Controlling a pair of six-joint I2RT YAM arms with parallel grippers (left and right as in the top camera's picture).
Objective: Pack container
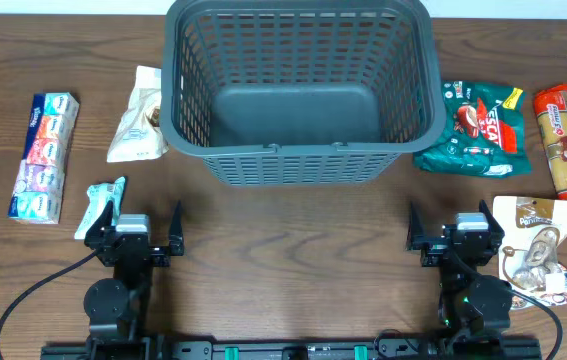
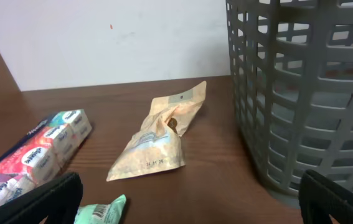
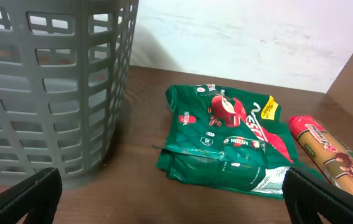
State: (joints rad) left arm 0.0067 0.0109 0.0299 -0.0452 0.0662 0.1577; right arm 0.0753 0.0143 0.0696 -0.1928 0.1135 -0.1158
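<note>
Basket ahead – both pincers wide open, holding nothing

The basket (image 1: 293, 165) stands at the far middle, its long axis left to right, about as near to either of my 2 arms. My left pincer (image 1: 140, 218) and right pincer (image 1: 449, 220) hover over bare wood table (image 1: 293, 250) – the mint pack (image 1: 103, 200) lies just beside the left.
</note>
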